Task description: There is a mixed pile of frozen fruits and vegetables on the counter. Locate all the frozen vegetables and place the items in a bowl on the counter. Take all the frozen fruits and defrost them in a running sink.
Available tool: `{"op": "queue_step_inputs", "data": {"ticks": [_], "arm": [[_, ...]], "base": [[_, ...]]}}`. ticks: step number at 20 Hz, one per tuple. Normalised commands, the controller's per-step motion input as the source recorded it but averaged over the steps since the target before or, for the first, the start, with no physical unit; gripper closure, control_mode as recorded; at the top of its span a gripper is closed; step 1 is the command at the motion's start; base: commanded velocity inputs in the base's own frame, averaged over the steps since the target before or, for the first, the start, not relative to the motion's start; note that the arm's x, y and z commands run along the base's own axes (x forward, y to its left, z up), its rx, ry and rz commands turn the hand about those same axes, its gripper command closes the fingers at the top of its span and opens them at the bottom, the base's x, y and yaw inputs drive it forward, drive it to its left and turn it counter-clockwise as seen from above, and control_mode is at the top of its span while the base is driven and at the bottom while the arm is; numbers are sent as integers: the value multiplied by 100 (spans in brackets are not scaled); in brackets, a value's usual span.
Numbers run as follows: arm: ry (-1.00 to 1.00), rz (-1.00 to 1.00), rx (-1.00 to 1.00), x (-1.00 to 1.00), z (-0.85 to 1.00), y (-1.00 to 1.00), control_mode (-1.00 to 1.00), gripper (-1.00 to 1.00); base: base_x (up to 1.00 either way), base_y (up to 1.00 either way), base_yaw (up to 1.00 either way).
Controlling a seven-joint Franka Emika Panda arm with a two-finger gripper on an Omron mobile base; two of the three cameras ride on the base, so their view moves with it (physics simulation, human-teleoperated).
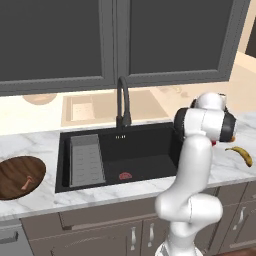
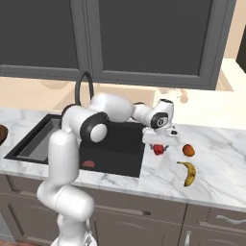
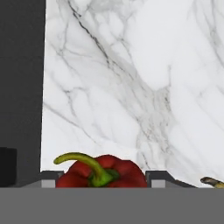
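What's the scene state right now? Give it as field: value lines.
gripper: gripper over the counter just right of the sink, fingers either side of the red pepper; closure cannot be told
red pepper: red pepper with green stem, between the finger tips
bowl: wooden bowl on the counter left of the sink, holds the tan stick piece
sink: black sink, small red item, likely a food slice, in it
fruits: orange-red fruit and banana on the counter right of the pepper
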Motion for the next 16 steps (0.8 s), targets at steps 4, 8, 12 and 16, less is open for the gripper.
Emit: {"op": "queue_step_inputs", "data": {"ticks": [4, 8, 12, 16], "arm": [[-5, 7, -1, -18, 56, 93, -100, 100], [0, 7, 0, -39, 63, 74, -100, 100], [0, 11, 3, -71, 45, 51, -100, 100], [0, 14, 7, -87, 25, 38, -100, 100]], "base": [[0, 0, 0], [0, 0, 0], [0, 0, 0], [0, 0, 0]]}}
